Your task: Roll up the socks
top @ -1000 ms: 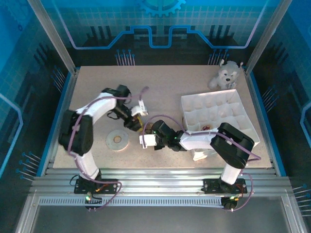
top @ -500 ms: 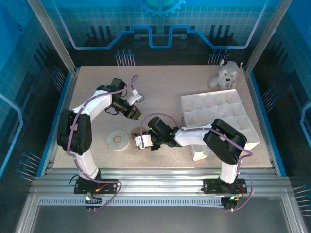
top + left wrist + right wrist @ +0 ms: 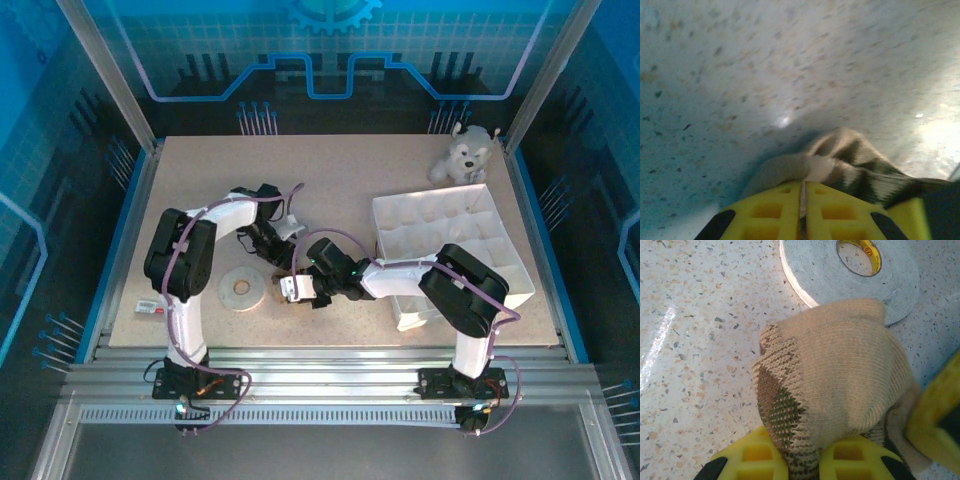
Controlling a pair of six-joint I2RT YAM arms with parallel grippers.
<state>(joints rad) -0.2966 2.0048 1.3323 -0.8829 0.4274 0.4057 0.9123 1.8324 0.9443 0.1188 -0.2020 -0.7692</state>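
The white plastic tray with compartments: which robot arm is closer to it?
Right. The right arm bends over the white plastic compartment tray at its near edge; the left arm lies well off to its left.

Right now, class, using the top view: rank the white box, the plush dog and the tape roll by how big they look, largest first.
1. white box, by far the largest.
2. plush dog.
3. tape roll, only a little smaller than the dog, so that pair is close.

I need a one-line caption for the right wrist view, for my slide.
Right gripper shut on a tan argyle sock, tape roll behind it on the speckled table.
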